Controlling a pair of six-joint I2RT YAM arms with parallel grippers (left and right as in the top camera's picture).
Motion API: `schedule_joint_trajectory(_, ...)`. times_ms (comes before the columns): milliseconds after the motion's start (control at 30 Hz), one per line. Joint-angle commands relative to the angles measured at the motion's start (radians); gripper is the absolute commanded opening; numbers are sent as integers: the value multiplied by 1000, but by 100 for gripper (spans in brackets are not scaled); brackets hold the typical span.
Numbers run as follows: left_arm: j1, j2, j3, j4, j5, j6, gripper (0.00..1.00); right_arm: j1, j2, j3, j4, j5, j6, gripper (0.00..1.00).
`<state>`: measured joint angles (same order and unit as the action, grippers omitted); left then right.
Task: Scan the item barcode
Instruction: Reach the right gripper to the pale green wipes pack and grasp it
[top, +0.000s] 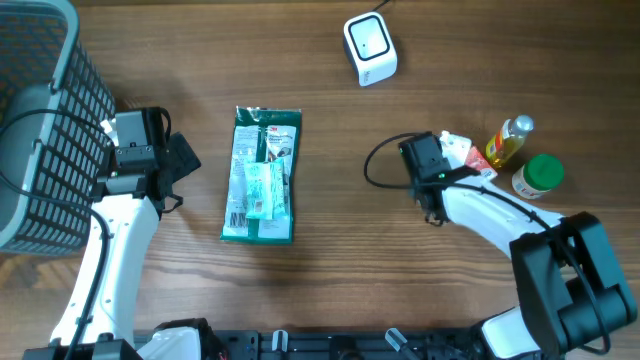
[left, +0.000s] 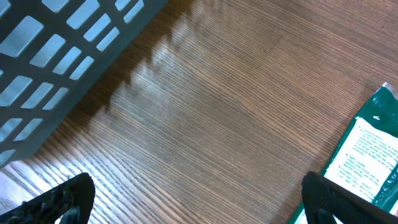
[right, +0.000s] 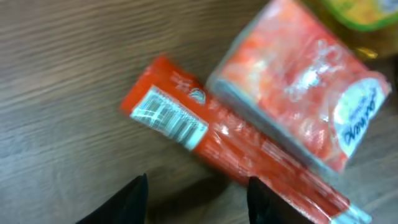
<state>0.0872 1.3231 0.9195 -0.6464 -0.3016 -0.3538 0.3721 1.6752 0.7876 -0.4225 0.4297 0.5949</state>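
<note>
**Right hand poised over the red tube, nothing gripped**

The right hand (right: 196, 202) hangs low over the counter (right: 62, 68). Its two fingers are part-spread with only bare wood between them, so it pinches nothing. Just ahead of the fingers lies the red tube (right: 236, 146), slanted, with its barcode (right: 168, 118) face up at one end. I take that to be why the hand is lined up here: this looks like the item it has just let go.

A soft pack (right: 298, 93) printed in orange lies right against the tube's far side, so a grip there would be crowded. Beyond them stand a bottle (top: 508, 140) of yellow liquid and a green-lidded jar (top: 540, 175). The scanner (top: 370, 47), a small white box, sits well apart near the far edge and seems to face upward, so the code would need turning towards it.

Across the counter the left hand (left: 196, 208) is spread wide and empty, between the basket (top: 40, 150) and a green packet (top: 262, 175).

The right wrist picture is blurred and cuts off the tube's lower end. From above, the arm hides the right fingers.
</note>
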Motion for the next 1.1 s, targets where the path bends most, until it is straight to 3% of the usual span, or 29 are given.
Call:
schedule_joint_trajectory(0, 5, 1, -3, 2, -2, 2, 100, 6, -4, 147, -126, -354, -166, 55)
schedule_joint_trajectory(100, 5, 1, -3, 2, -2, 2, 100, 16, -14, 254, -60, -758, -146, 55)
schedule_joint_trajectory(167, 5, 1, -3, 2, -2, 2, 100, 48, -13, 253, 67, -876, -66, 56)
schedule_joint_trajectory(433, 5, 1, -3, 2, -2, 2, 100, 338, 45, 252, 243, -568, 45, 58)
schedule_joint_trajectory(633, 5, 1, -3, 2, -2, 2, 100, 532, 231, 252, 474, -438, 60, 60)
schedule_joint_trajectory(800, 5, 1, -3, 2, -2, 2, 100, 537, 265, 252, 497, -437, 63, 60)
schedule_joint_trajectory(1067, 5, 1, -3, 2, -2, 2, 100, 538, 265, 252, 504, -441, 63, 48)
